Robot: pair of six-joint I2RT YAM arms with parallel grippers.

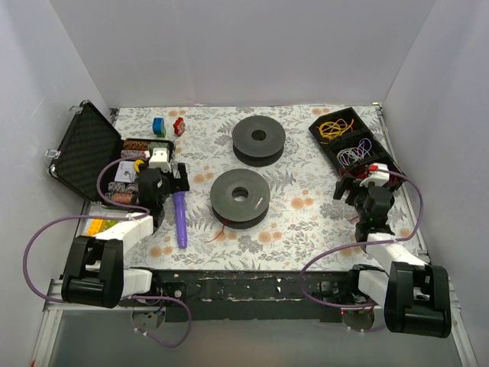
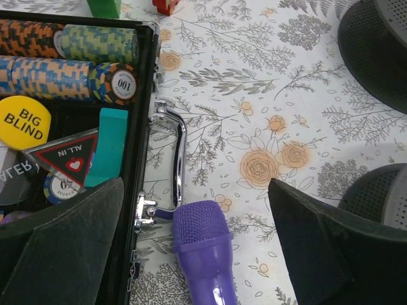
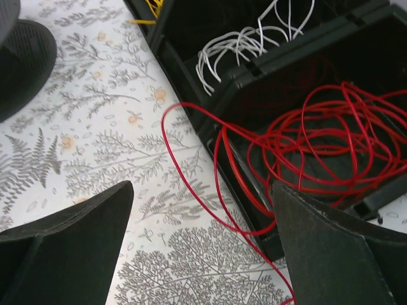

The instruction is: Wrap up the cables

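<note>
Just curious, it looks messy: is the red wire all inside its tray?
Partly out. Most of the wire coils in the tray, but a loop spills over its wall onto the tablecloth.

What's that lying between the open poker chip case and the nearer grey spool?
A purple microphone, on the flowered cloth. The top view shows it; the left wrist view shows its head by the case handle.

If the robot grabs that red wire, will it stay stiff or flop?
Probably floppy: the red wire is hair-thin and lies in loose loops. It looks tangled in the tray, so pulling one strand would likely drag the rest along.
</note>
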